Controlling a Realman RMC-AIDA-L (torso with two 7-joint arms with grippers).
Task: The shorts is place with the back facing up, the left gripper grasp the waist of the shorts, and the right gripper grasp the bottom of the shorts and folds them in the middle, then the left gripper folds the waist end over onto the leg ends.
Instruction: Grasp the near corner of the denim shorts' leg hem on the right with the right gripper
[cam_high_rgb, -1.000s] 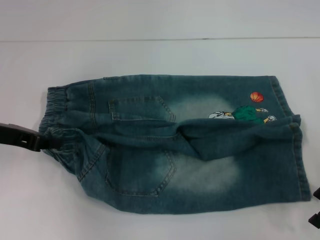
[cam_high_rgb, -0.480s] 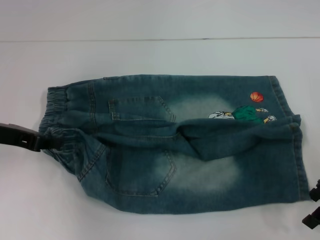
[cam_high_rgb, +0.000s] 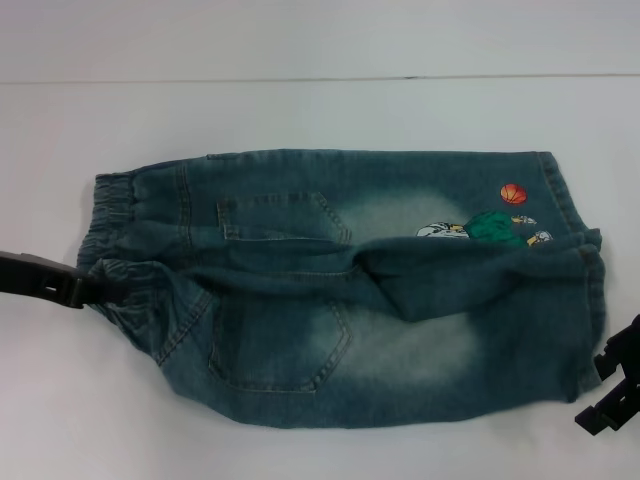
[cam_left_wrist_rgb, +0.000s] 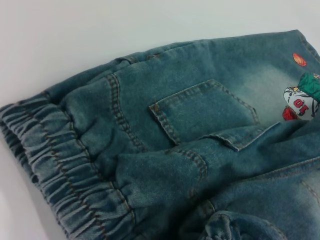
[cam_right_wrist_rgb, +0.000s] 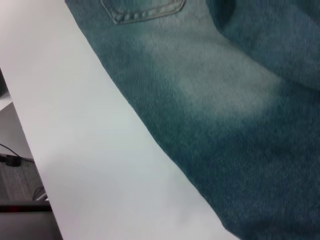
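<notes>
White table (cam_high_rgb: 300, 110); shorts (cam_high_rgb: 350, 290) between clamped left gripper (cam_high_rgb: 88, 291), parted right gripper (cam_high_rgb: 612, 385).

right claw (cam_high_rgb: 612, 385) cut off by edge

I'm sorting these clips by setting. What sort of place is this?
Probably a lab or test bench rather than a home: a plain white table holds only the shorts, the left gripper and the right gripper work at either end, and cables lie beyond the table edge.
</notes>
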